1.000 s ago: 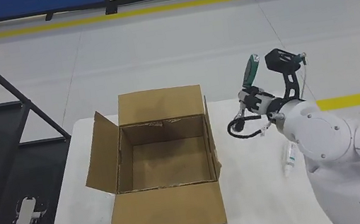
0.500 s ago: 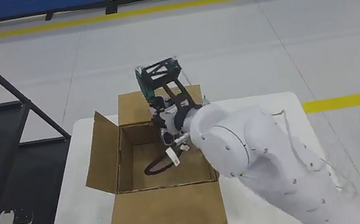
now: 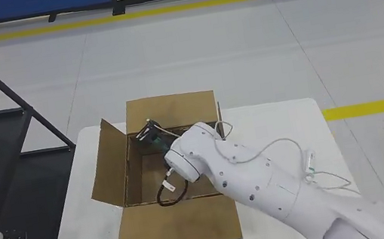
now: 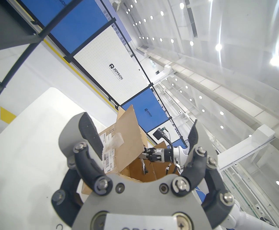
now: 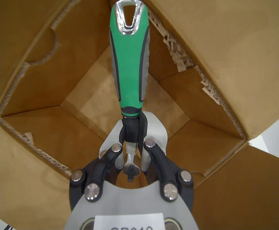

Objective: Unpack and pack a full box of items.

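Right hand (image 5: 131, 130): clamped on the black neck of the green-and-grey rubber-handled tool (image 5: 129, 65), chrome loop at its far end. Tool held inside the open brown cardboard box (image 3: 183, 224) on the white tabletop (image 3: 270, 129). Left hand (image 4: 140, 128): fingers apart, holding nothing.

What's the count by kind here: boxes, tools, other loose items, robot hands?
Cardboard box: 1, open, on the table
Green-handled tool: 1, inside the box, gripped by the right hand
Small white bottle-like item: 1, on the table beside the box
Hands: 2, counting the open left hand
Total: 5
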You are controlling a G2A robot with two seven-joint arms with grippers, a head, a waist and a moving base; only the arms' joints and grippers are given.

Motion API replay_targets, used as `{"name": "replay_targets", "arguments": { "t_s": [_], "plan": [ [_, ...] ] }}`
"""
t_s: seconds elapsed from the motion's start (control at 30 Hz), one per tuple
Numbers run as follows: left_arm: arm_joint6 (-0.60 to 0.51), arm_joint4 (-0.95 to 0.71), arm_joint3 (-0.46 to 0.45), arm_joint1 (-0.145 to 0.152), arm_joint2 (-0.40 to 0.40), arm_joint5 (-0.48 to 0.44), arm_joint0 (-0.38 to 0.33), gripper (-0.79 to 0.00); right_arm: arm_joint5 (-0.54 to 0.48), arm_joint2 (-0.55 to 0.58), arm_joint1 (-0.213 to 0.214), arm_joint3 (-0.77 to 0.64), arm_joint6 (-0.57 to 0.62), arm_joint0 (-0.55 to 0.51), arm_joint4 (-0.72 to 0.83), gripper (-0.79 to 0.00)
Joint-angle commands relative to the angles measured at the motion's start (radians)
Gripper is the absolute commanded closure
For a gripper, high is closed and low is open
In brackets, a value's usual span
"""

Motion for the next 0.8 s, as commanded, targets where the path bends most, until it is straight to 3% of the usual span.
{"name": "replay_targets", "arguments": {
  "t_s": [0.0,0.47,0.6,0.77],
  "plan": [
    [-0.004,0.001,0.003,0.0,0.0,0.002,-0.003,-0.785,0.0,0.001,0.001,-0.005,-0.001,-0.001,-0.001,0.0],
    [-0.05,0.027,0.002,0.002,0.021,0.033,-0.042,-0.785,-0.037,-0.006,0.006,-0.004,0.002,-0.033,-0.07,0.0],
    [-0.054,0.034,-0.003,0.002,0.026,0.038,-0.05,-0.785,-0.13,-0.041,-0.022,0.079,0.038,-0.014,-0.065,0.0],
    [-0.049,0.034,0.003,0.001,0.023,0.039,-0.049,-0.785,-0.248,-0.082,-0.087,0.254,0.039,0.029,-0.005,0.0]
  ]
}}
